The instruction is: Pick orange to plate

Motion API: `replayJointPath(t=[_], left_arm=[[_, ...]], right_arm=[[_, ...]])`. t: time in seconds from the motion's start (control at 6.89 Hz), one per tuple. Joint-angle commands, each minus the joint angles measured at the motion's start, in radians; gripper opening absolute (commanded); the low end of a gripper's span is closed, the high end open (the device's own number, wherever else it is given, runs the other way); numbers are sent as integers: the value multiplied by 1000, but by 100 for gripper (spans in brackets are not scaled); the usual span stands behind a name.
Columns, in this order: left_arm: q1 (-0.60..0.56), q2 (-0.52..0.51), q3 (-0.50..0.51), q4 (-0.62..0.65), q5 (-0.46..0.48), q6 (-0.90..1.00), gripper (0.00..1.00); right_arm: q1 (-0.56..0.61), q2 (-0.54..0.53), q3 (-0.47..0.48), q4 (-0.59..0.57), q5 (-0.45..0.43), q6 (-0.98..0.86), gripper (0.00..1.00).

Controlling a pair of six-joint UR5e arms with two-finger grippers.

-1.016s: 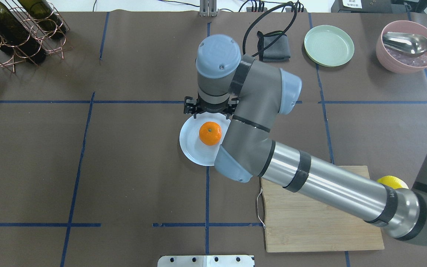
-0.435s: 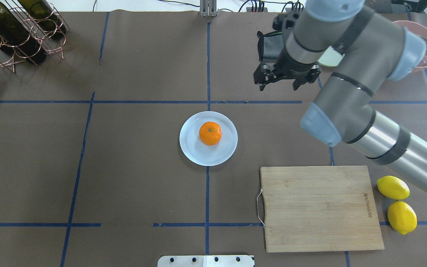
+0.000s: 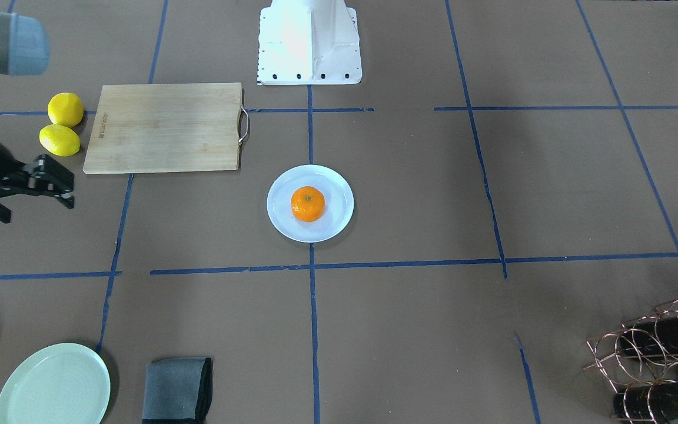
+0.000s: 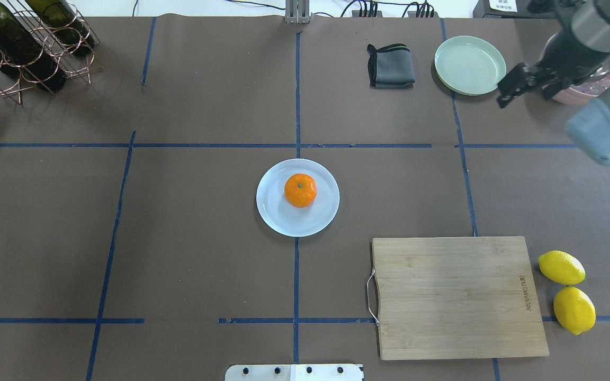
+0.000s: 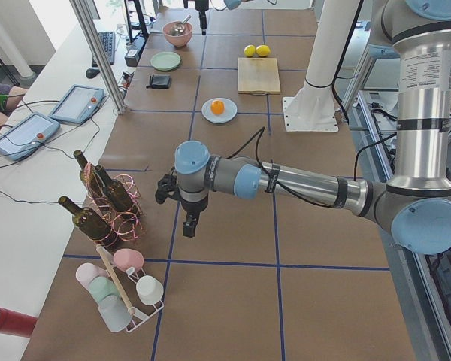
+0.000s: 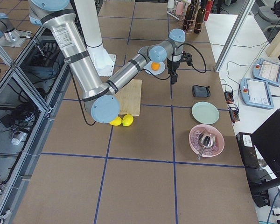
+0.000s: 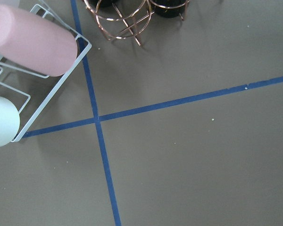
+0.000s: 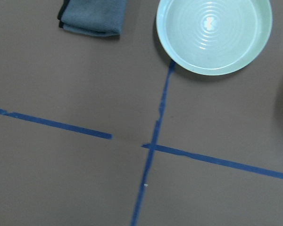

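Observation:
The orange (image 4: 300, 190) rests stem-up in the middle of the white plate (image 4: 276, 211) at the table's centre, also seen in the front-facing view as orange (image 3: 308, 204) on plate (image 3: 283, 221). Nothing touches it. My right gripper (image 4: 526, 96) hangs open and empty far off at the back right, between the pale green plate and the pink bowl; it appears as the gripper (image 3: 36, 206) at the front-facing view's left edge. My left gripper (image 5: 188, 222) points down near the wine rack at the table's left end; it is open.
A bamboo cutting board (image 4: 456, 296) lies front right with two lemons (image 4: 562, 267) beside it. At the back right are a grey cloth (image 4: 391, 66), a pale green plate (image 4: 470, 64) and a pink bowl (image 6: 206, 140) holding a spoon. A wine rack (image 4: 24, 42) stands back left.
My right arm has swung up and away from over the plate to the back right, past the grey cloth. The orange has stayed on the plate.

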Motion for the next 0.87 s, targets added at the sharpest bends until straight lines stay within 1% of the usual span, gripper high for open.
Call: replayJointPath(t=[0.0, 0.15, 0.29, 0.44, 0.73], left_arm=[[-83, 2, 63, 11, -24, 47, 100], [-101, -5, 60, 71, -24, 43, 100], [-103, -8, 57, 74, -24, 41, 100], [-103, -11, 57, 74, -25, 9, 100], [-103, 2, 45, 70, -25, -3, 100]], right_arm=[[179, -129, -76, 4, 63, -317, 100], [256, -152, -159, 6, 116, -428, 100], [330, -155, -237, 6, 127, -558, 100], [353, -160, -258, 8, 122, -581, 100], [402, -227, -278, 8, 118, -577, 100]])
